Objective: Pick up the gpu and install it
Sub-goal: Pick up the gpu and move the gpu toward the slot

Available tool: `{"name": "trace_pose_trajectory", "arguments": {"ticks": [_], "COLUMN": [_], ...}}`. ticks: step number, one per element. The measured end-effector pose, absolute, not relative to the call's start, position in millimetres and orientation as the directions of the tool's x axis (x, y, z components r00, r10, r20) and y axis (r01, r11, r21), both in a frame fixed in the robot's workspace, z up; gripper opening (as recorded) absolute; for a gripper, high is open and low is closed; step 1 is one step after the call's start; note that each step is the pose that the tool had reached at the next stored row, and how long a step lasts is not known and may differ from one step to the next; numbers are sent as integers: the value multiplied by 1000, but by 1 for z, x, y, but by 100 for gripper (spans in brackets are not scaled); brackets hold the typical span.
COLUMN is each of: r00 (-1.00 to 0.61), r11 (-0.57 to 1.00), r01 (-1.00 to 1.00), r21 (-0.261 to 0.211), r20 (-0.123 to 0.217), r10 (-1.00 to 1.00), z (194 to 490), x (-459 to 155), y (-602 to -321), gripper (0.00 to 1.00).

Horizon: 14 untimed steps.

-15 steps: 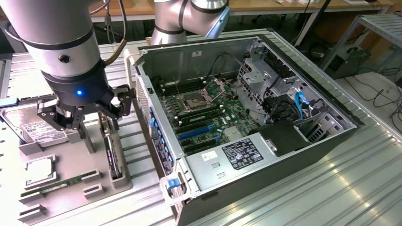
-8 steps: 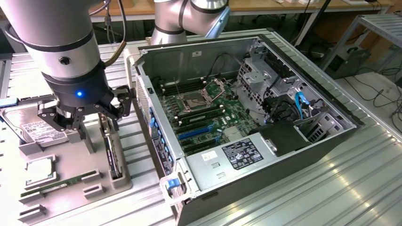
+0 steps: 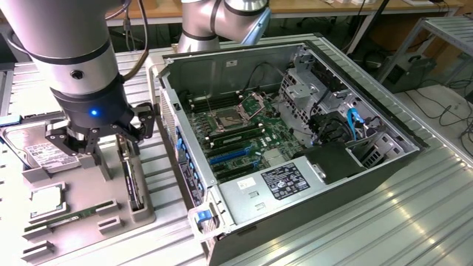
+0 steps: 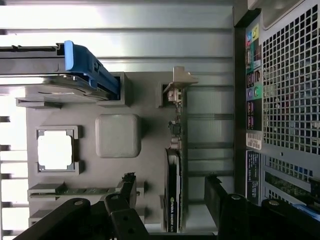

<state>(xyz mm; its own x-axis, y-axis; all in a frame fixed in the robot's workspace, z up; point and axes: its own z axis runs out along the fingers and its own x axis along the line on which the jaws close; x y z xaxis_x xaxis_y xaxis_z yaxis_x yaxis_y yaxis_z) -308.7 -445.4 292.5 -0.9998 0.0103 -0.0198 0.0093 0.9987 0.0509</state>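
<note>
The gpu (image 3: pixel 132 180) is a thin black card standing on edge in a slot of the grey holder tray (image 3: pixel 144 213), at the exterior view's left of the computer case. In the wrist view the gpu (image 4: pixel 176 127) runs lengthwise, its pale metal bracket (image 4: pixel 179 80) at the far end. My gripper (image 3: pixel 111 145) hangs right over the card's upper edge and is open. Seen from the wrist, the gripper (image 4: pixel 171 195) has one finger on each side of the card, both fingers (image 4: pixel 127 192) clear of it. Nothing is held.
The open computer case (image 3: pixel 296 138) lies on its side with the motherboard (image 3: pixel 244 136) exposed; its rear panel (image 4: pixel 290 90) is close beside the tray. On the tray are a hard drive (image 4: pixel 45 75), a processor (image 4: pixel 55 150) and a memory stick (image 4: pixel 75 191).
</note>
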Motion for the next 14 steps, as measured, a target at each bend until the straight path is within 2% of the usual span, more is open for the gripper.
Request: {"name": "trace_pose_trajectory", "arguments": {"ticks": [14], "r00": [-1000], "r11": [998], "r01": [21], "r21": [51], "r20": [-20], "r10": [22], "z": [268], "x": [-310], "y": [-446], "gripper": [66]}}
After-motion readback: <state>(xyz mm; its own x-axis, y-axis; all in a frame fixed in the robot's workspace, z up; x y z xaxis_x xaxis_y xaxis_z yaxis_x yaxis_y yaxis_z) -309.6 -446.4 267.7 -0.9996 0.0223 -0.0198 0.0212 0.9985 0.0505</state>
